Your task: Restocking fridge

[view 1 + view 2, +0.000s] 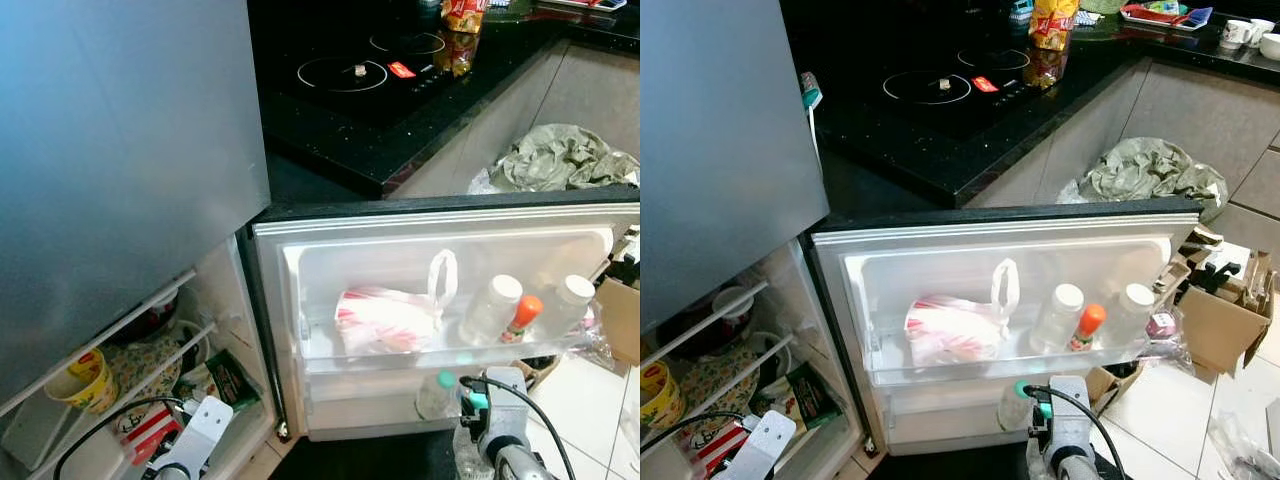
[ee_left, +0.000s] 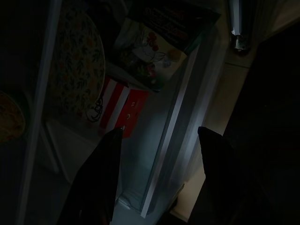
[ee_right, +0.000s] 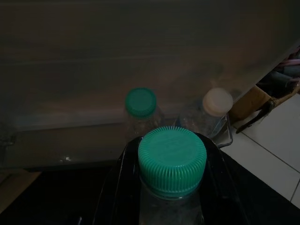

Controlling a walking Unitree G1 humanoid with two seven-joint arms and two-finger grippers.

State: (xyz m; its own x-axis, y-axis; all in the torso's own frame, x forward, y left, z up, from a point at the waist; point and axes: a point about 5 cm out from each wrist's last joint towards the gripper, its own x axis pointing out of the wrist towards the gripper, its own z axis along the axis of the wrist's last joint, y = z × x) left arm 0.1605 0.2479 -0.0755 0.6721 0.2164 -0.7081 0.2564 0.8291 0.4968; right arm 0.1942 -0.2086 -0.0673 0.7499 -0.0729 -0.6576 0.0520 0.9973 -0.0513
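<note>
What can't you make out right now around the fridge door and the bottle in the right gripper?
- Green-capped bottle in right gripper: body cut off by the right wrist view's edge.
- Lower door shelf: contents blurred behind frosted plastic.
- Orange-capped bottle: label too small.
- Left gripper: surroundings too dark.

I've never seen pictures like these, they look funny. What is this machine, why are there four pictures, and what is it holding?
It's a walking robot putting things in a fridge. Two pictures come from cameras on its head, looking down at the open fridge door. The door shelf holds a plastic bag, two white-capped bottles and an orange-capped bottle. The dark pictures come from cameras on its wrists. The right hand grips a green-capped bottle just below that shelf, near two more bottles in the lower shelf. The left hand is open, by the fridge's inside shelves, where a flowery plate sits.
</note>
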